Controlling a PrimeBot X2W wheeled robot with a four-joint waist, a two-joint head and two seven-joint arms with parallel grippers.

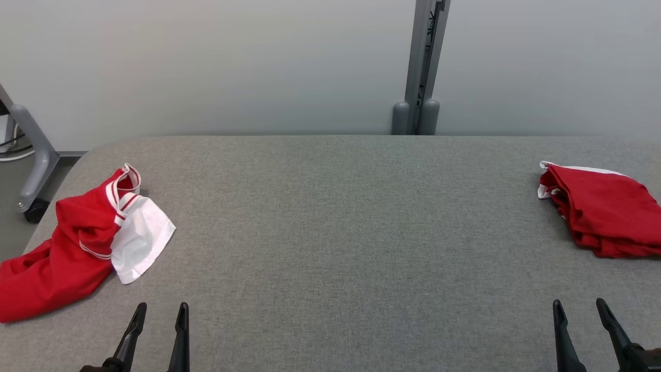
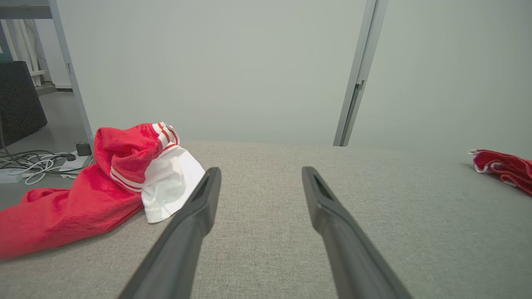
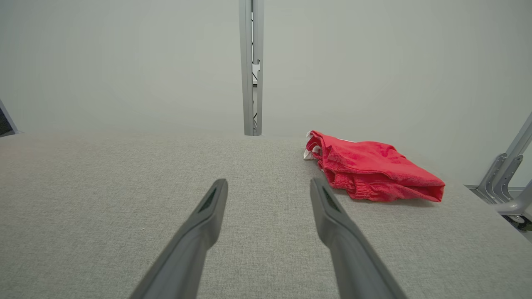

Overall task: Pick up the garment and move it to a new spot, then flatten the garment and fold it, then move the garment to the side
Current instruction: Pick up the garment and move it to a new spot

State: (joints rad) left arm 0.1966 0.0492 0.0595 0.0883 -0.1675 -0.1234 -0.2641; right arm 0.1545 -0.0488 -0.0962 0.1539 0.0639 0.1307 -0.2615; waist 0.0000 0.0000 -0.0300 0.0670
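Garment (image 1: 67, 243) is lying crumpled at table's (image 1: 351, 217) left edge; all 3 steps pending. Left gripper (image 1: 161, 307) and right gripper (image 1: 578, 304) are hovering, fingers apart, empty.

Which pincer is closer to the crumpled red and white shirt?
Left. The left pincer is close beside the crumpled shirt, not touching it. The right pincer is far across the table, near the folded red garment.

Grey woven-fabric tabletop (image 1: 330, 217). Behind it a pale wall (image 1: 206, 62), split by an upright grey metal post (image 1: 423, 51) with two rounded feet (image 1: 415, 118) at its base. Off the left edge, a grey tubular leg (image 1: 32, 155) on a black caster (image 1: 35, 211). On the floor there, tangled cables (image 2: 29, 164) and a small dark adapter (image 2: 83, 148). Off the right edge, angled grey struts (image 3: 505, 174).
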